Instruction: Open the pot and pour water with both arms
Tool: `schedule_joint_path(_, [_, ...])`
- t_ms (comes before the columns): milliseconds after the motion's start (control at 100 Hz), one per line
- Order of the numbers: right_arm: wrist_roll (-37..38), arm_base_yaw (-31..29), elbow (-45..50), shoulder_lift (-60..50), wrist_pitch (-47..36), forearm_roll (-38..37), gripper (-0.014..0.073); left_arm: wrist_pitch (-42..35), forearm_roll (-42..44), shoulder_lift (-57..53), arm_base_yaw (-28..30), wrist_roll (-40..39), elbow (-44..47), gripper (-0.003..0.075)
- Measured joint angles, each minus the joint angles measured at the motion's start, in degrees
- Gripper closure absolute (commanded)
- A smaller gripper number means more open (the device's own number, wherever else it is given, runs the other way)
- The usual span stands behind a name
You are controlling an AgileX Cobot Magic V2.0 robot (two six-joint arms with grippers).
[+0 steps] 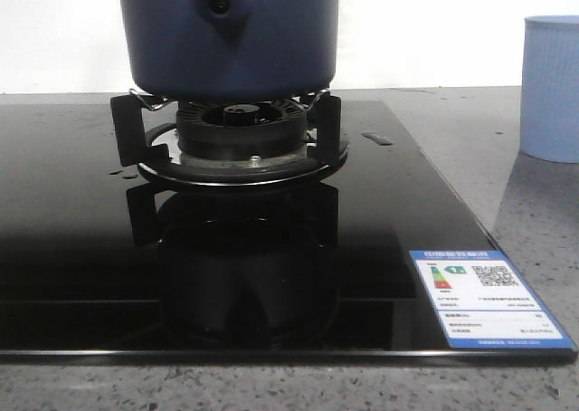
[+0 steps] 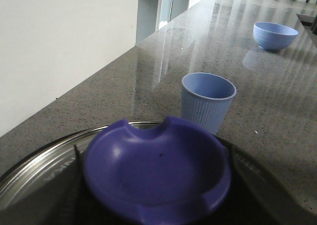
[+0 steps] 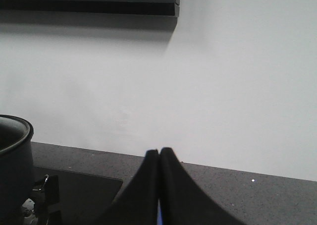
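Your pot point(image 1: 231, 35) sits upright on the burner grate point(image 1: 235, 135) of the black glass cooktop point(image 1: 81, 248), its pointed handle bracket point(image 1: 220, 8) with the round hole facing the front camera. In the right wrist view the pot's rim point(image 3: 15, 128) shows open, no lid on it.

Left tool: the wrist view shows a purple-blue knob point(image 2: 158, 173) seated on a glass lid with a steel rim point(image 2: 34, 168), filling the near part of the view where the fingers sit. You judge the tool has hold of the knob, but the fingers themselves are hidden, so you cannot tell how far it is closed. Beyond the lid stand the ribbed pale blue cup point(image 2: 207, 101) and, farther off, a blue bowl point(image 2: 275, 35), both on the grey stone counter point(image 2: 148, 76).

Right tool point(image 3: 159, 185): its two black fingers meet tip to tip, closed on nothing you can make out; a thin blue sliver shows low between them, too small to name. It hangs clear of the pot, with the wall ahead.

Relation that matters: in the right wrist view the pot sits at the view's edge, off the line the fingers point along, with grate and cooktop corner between. The pot's axis is vertical; the bracket juts toward the front camera. With the left tool apparently busy with the lid, the right arm is the free one, and it would need to turn toward the pot and open before reaching it.
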Motion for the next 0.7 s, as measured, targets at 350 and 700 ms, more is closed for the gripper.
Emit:
schedule_joint_path(350, [0.0,0.0,0.0,0.0,0.08,0.0,0.0668,0.09,-0.27,0.0,0.0,-0.13,-1.81,0.0055])
schedule_joint_path(700, [0.0,0.0,0.0,0.0,0.22,0.0,0.0668,-3.47,-0.98,-8.57,0.0,-4.41,-7.09,0.0332])
